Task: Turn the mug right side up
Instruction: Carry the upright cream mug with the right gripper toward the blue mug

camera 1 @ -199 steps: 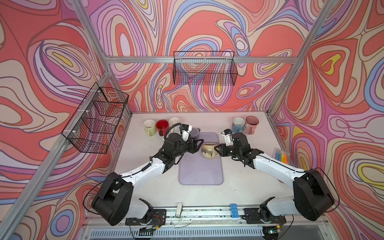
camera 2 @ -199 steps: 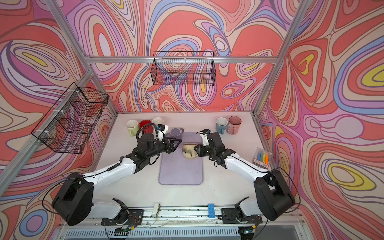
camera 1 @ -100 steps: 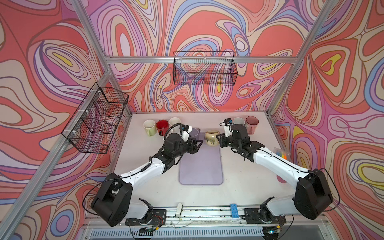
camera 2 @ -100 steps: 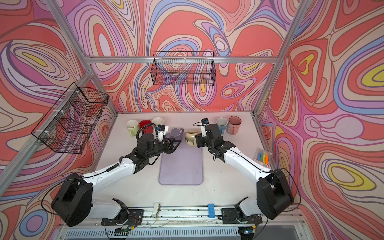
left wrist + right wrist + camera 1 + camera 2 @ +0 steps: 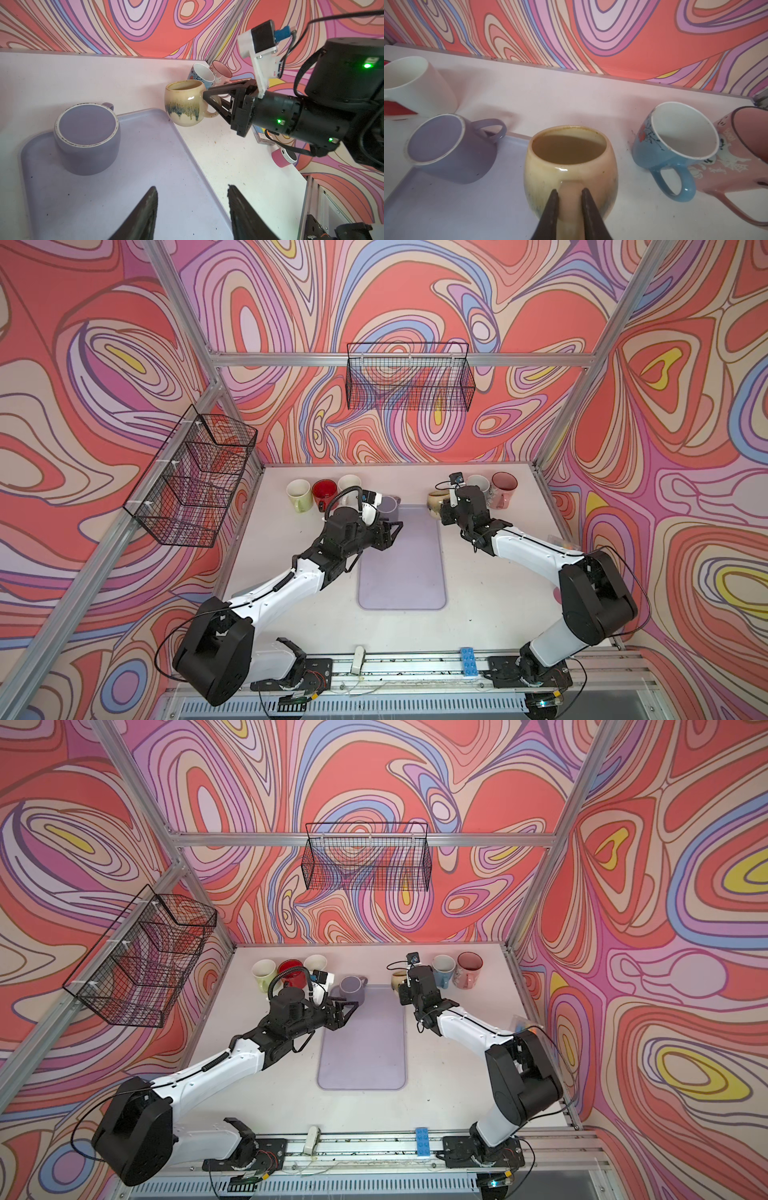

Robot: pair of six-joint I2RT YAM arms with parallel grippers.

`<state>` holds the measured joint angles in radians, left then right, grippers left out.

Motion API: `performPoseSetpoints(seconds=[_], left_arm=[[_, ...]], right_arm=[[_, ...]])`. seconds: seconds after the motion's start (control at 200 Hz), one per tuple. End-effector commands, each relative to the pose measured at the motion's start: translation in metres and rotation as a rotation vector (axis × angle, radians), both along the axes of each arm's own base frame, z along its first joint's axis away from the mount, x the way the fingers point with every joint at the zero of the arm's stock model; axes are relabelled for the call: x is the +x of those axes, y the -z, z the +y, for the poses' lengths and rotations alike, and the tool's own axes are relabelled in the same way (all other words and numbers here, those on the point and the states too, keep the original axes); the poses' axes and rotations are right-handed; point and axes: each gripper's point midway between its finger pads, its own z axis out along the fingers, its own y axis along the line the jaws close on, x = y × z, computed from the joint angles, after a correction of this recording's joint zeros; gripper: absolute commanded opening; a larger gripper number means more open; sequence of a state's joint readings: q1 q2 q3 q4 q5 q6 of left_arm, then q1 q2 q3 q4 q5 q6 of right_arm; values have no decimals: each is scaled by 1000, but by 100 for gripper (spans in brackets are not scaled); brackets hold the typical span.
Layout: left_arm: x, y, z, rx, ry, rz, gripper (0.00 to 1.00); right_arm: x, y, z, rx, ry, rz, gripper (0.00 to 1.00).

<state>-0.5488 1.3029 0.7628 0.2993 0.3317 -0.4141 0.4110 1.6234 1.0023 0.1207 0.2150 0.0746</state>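
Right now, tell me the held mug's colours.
Cream mug with blue-green drips; clearest in left wrist view.

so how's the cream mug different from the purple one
The cream mug stands mouth up; the purple mug is upside down. The right gripper is shut on the cream mug's handle; nothing holds the purple mug. The purple mug sits on the tray; the cream mug is beside its corner. Both have one handle.
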Motion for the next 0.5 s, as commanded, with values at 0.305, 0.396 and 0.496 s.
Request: performPoseSetpoints(seconds=[0.305,0.396,0.496], left_arm=[[2,2,4,34,-7,-5,56],[2,3,4,36,-6,-4,56],[2,4,5,43,-7,-5,56]], right_arm=[[52,-20,-23,12,97,-225,0],[57,-3,-21,5,95,-202,0],[58,10,-22,-6,99,-180,0]])
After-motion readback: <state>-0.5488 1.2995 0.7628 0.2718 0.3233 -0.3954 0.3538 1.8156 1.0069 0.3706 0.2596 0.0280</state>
